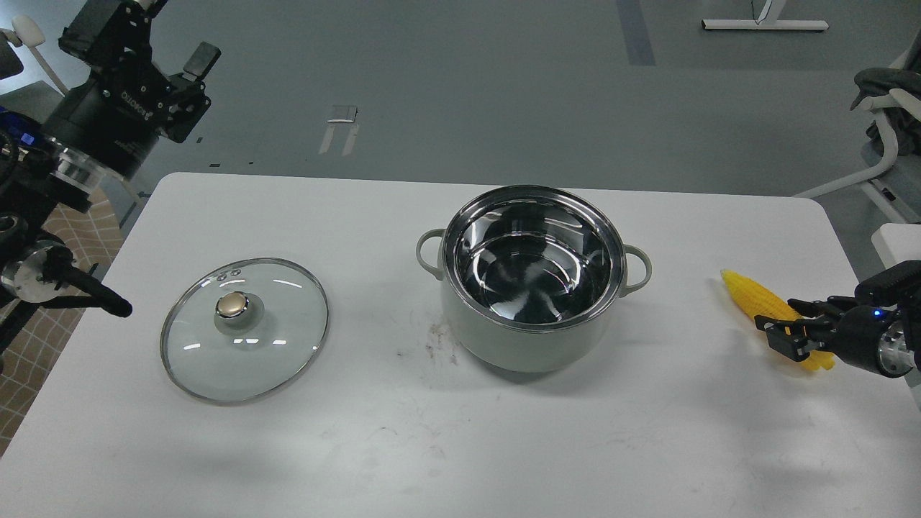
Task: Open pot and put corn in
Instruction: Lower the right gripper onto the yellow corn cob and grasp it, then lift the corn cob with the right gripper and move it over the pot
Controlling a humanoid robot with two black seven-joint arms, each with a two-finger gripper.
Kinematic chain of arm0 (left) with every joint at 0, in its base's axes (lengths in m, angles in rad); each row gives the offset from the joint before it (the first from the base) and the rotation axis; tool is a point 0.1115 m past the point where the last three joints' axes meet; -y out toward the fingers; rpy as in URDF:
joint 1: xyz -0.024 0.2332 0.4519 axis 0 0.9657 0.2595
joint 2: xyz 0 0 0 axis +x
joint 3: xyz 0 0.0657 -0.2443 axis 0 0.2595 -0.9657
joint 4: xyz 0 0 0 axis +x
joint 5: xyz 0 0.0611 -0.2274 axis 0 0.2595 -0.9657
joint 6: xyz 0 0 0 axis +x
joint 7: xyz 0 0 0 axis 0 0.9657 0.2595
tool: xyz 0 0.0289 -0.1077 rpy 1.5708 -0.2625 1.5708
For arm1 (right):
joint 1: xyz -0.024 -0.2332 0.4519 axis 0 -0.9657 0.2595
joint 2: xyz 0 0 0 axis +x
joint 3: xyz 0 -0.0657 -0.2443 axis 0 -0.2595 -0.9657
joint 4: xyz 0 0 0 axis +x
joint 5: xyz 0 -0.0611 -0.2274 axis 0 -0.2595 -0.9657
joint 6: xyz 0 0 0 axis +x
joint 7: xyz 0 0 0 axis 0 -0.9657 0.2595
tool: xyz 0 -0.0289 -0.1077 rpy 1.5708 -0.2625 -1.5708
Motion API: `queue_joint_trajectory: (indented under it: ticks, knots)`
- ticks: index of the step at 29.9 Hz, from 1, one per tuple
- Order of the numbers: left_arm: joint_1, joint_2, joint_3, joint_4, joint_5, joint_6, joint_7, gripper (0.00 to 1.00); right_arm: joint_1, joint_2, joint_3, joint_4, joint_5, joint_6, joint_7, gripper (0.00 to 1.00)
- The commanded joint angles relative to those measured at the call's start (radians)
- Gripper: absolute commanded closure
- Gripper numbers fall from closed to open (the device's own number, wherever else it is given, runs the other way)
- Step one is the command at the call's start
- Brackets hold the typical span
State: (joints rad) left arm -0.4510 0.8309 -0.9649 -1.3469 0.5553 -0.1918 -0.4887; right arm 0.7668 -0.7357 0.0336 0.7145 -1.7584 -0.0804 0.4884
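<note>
The pale grey-green pot (pixel 529 338) stands open at the table's middle, its shiny steel inside empty. Its glass lid (pixel 245 327) with a gold knob lies flat on the table to the left. The yellow corn (pixel 748 296) lies near the right edge, tapered end pointing back-left. My right gripper (pixel 791 329) comes in low from the right, its two fingers apart on either side of the cob's thick end. My left gripper (pixel 171 32) is raised beyond the table's far left corner, open and empty.
The white table (pixel 460 446) has scuff marks in front of the pot. A chair (pixel 888 108) stands off the far right corner. The table's right edge runs just to the right of the corn.
</note>
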Motion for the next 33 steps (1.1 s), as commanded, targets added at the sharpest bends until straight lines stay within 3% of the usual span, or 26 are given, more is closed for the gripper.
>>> queue_joint_trajectory:
  ticks: [1,4,12,18,22,26,33]
  knots:
    - [0.000,-0.001,0.000,-0.001,0.000,0.000,0.000,0.08,-0.006,-0.002,-0.003,0.002,-0.001,-0.005,0.000,0.88]
    - [0.000,-0.001,-0.001,-0.001,0.000,0.000,0.000,0.08,-0.003,-0.007,-0.003,0.011,-0.001,-0.021,0.000,0.99]
    - [-0.002,0.000,-0.014,-0.001,0.000,0.000,0.000,0.08,0.201,-0.152,-0.001,0.221,0.031,-0.004,0.000,0.99]
    - [-0.002,-0.003,-0.014,-0.001,0.000,0.000,0.000,0.08,0.431,-0.183,-0.041,0.321,0.076,0.096,0.000,0.98]
    - [-0.002,0.007,-0.014,-0.008,0.000,0.000,0.000,0.08,0.650,-0.087,-0.207,0.321,0.144,0.105,0.000,0.97]
    - [-0.002,0.014,-0.014,-0.014,-0.002,0.000,0.000,0.08,0.853,0.114,-0.417,0.315,0.238,0.106,0.000,0.96]
    - [-0.002,0.013,-0.012,-0.012,-0.005,0.000,0.000,0.08,0.876,0.312,-0.553,0.318,0.272,0.111,0.000,0.94]
